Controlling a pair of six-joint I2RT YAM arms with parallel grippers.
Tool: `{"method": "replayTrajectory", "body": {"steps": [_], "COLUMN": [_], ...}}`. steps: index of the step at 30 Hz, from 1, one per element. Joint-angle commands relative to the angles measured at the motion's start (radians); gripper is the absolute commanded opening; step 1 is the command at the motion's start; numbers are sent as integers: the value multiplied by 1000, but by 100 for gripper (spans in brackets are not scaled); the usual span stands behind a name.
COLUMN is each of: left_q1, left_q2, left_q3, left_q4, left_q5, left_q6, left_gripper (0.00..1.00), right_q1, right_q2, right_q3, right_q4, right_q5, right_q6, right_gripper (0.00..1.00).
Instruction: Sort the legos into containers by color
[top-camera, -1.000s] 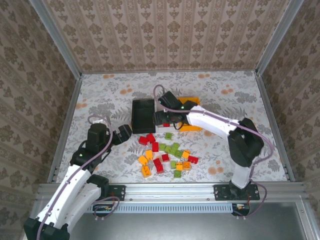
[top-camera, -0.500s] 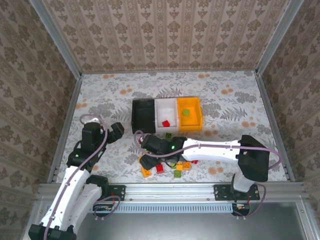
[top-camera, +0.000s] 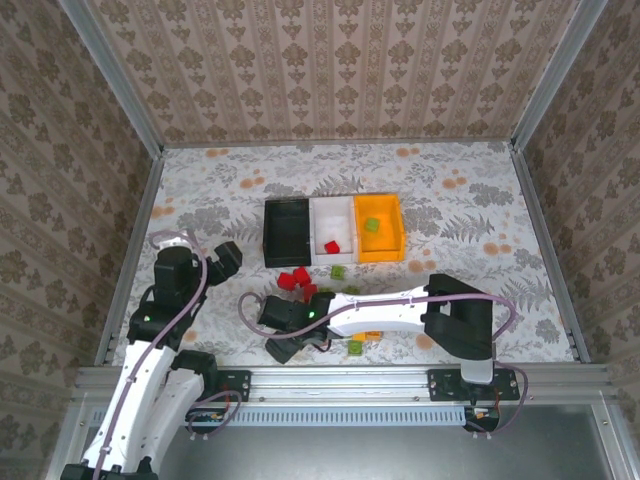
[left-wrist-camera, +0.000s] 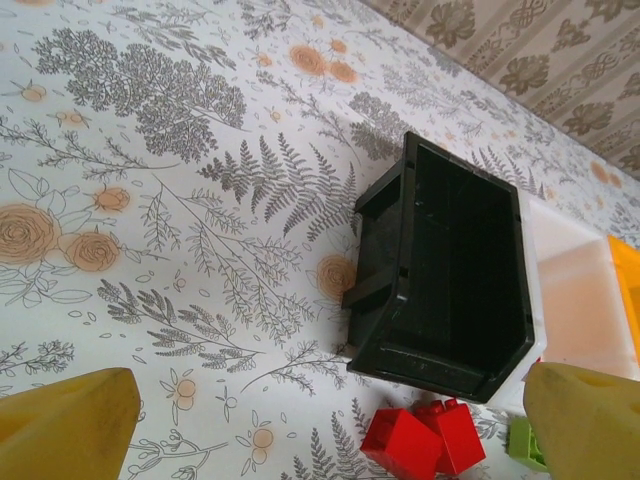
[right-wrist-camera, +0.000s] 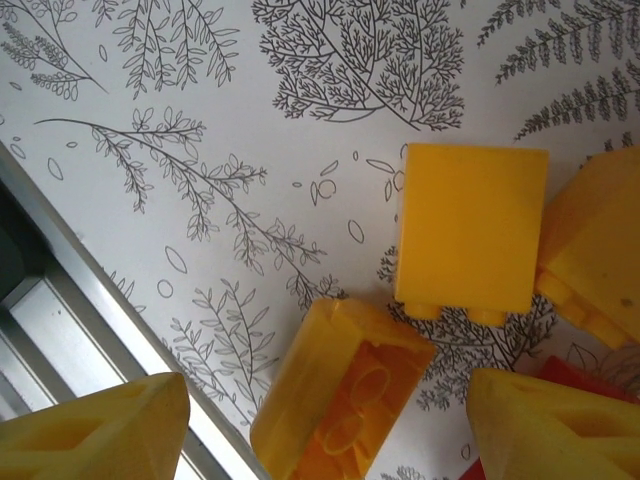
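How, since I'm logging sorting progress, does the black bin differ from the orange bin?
The black bin is empty; the orange bin holds one green brick. The black bin sits at the left end of the row and the orange bin at the right end, with the white bin between them. Both are open-topped rectangles of about equal size.

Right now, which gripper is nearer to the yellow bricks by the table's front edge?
Right. The right gripper hangs open just above the yellow bricks, one of them between its jaws. The left gripper is off to their left, open, facing the black bin.
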Motion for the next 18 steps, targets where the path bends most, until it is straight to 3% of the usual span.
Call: {"method": "replayTrajectory", "body": {"steps": [1,11,18], "left_q1": [12,21,25], "left_q2": [-22,-13,-2], "left_q3": [30,30,28], "left_q4": [-26,-12,-3], "left_q5": [8,26,37], "left_q6": [19,15,16], "left_gripper": [100,100,100], "right_q1": [8,12,12], "right_q2": [44,108,108], "right_q3": [42,54,40], "right_q4": [-50,-125,-94], "right_q5": [40,78,77], "right_q6": [-23,-20,-29], "right_gripper": [74,64,46]}}
